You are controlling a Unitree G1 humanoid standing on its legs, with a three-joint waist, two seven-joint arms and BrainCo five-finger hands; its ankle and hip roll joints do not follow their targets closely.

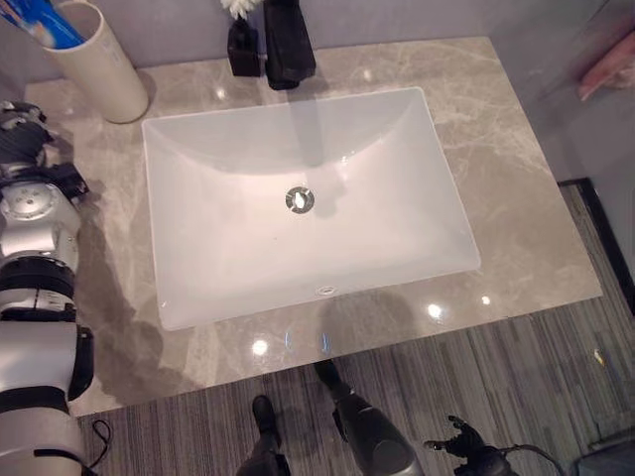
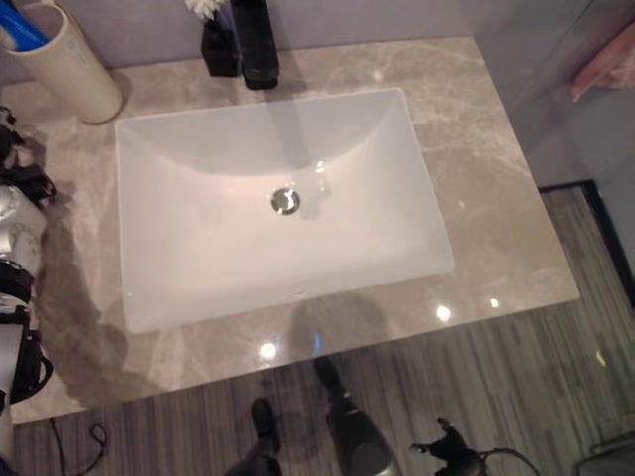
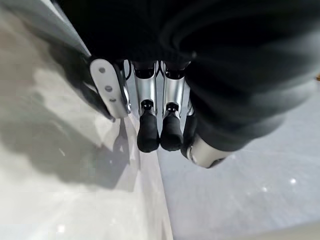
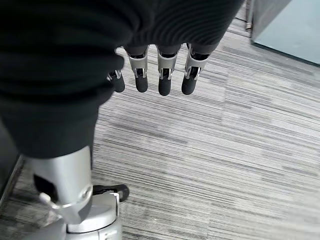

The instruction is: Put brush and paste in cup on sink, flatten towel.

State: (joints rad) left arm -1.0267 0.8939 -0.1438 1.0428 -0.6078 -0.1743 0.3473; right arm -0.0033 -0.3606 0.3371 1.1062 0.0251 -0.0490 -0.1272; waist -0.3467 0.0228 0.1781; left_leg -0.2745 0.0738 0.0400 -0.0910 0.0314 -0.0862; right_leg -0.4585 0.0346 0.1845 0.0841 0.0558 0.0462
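Cup, cream-coloured, stands on the grey marble worktop at its far left corner, just beside the white rectangular sink. Blue brush or paste items stick out of the cup's top; cannot tell which is which. Black faucet stands at the back edge behind the sink, a small black holder just left of it. Pink towel shows at the far right, off the worktop. Left robot hand hangs over the worktop's left side, fingers nearly closed, holding nothing. Right robot hand hangs low over the striped grey floor, fingers straight, holding nothing.
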